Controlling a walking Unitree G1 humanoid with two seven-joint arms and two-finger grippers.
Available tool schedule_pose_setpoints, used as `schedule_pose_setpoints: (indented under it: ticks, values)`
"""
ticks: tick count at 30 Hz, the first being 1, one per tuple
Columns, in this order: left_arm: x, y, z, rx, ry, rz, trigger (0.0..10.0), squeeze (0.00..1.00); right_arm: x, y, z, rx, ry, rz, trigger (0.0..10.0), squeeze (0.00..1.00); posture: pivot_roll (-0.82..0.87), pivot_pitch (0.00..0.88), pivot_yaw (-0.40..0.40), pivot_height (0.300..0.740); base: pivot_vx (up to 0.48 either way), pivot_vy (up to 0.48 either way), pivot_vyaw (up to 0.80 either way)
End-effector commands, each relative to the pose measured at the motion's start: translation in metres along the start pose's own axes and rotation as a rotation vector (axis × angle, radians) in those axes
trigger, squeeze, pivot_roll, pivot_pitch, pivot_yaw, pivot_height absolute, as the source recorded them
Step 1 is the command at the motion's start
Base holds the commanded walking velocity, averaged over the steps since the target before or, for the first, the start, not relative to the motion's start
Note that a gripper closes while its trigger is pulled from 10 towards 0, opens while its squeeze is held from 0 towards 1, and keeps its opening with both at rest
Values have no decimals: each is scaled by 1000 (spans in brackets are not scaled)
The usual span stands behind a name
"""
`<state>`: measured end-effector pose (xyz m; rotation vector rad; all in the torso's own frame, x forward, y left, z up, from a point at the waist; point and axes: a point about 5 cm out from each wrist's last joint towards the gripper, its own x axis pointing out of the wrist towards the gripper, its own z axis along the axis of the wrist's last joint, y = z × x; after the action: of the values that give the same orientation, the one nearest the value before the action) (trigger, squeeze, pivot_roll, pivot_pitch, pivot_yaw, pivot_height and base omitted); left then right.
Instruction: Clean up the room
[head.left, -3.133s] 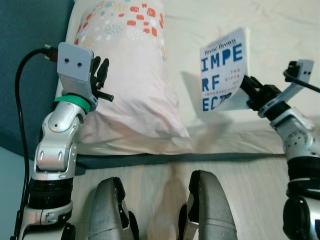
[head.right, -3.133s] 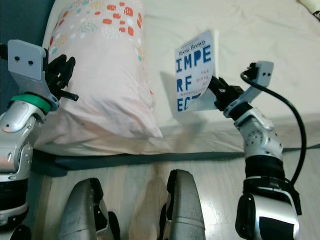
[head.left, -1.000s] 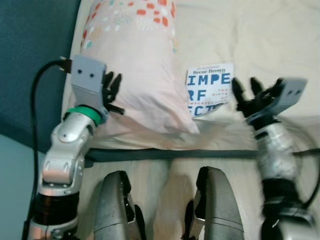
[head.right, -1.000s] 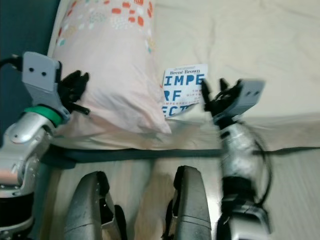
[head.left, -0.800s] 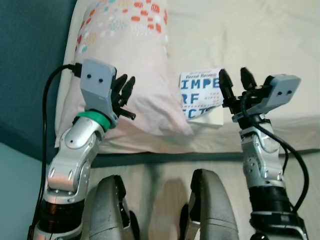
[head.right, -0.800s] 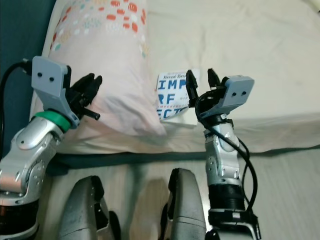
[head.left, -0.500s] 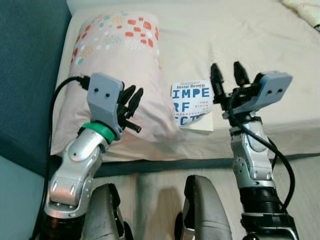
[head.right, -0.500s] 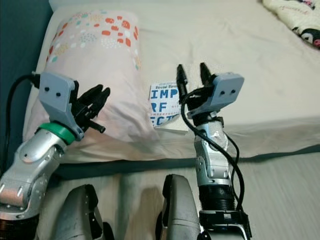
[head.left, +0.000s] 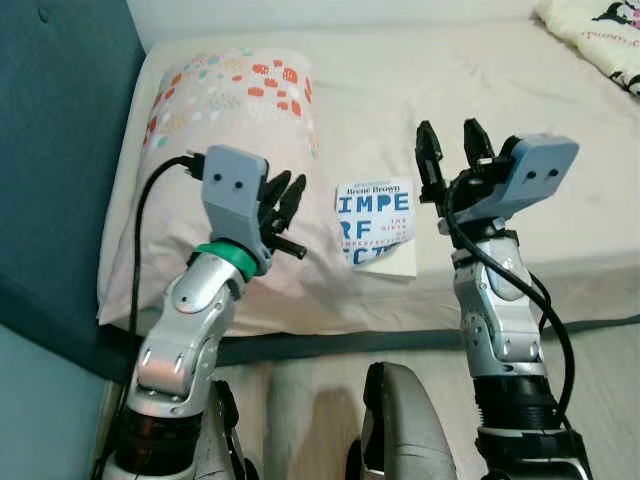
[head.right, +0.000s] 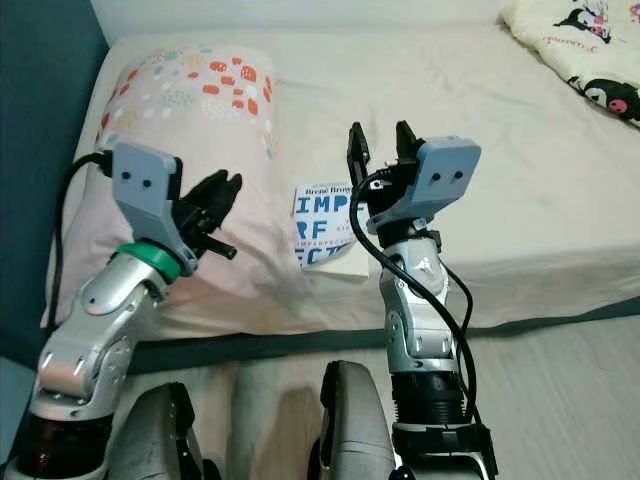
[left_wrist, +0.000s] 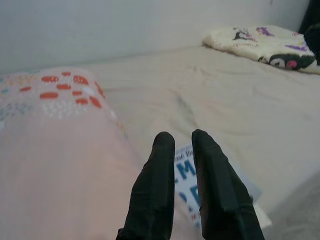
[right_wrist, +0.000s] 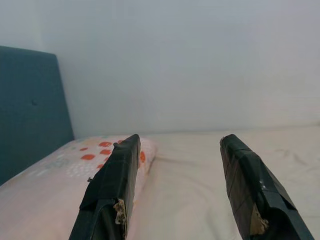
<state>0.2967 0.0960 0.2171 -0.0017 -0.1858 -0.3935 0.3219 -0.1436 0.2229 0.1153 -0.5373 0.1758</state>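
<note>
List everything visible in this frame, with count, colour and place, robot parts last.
Bed: one, cream sheet, across the scene.
Pillow: one, pink with coloured dots, at the bed's left end.
Book: one, white with blue letters, flat on the bed beside the pillow.
Blanket: one, cream with cartoon print, far right corner.
Headboard: one, dark teal, left.
Floor: pale wood, below the bed.
Left claw: black, slightly open, over the pillow.
Right claw: black, open, raised above the book.

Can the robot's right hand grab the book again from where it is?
Probably yes. The right gripper is open, raised just beside the book, which lies flat on the bed by the pillow, with nothing between them.
</note>
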Motion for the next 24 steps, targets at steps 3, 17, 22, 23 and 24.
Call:
schedule_pose_setpoints:
  ticks: [3, 17, 22, 23, 24]
  values:
    - [6, -1, 0, 10, -11, 16, 10000, 0, -2, -2, -2, -15, 22, -7, 10000, 0, -50, 0, 26, 629, 0, 0, 0]
    - [20, 0, -3, 35, -26, 72, 10000, 0, -14, -1, -25, -14, 127, 14, 10000, 0, -43, 0, 13, 687, 0, 0, 0]
    - [19, 1, -6, 50, -20, 80, 10000, 0, -18, -1, -33, -13, 159, 16, 10000, 0, -41, 0, 10, 707, 0, 0, 0]
    - [19, 0, -8, 56, -16, 78, 10000, 0, -19, -1, -35, -12, 168, 16, 10000, 0, -41, 0, 10, 711, 0, 0, 0]
    - [19, 0, -8, 59, -16, 73, 10000, 0, -20, -1, -37, -12, 175, 17, 10000, 0, -41, 0, 10, 716, 0, 0, 0]
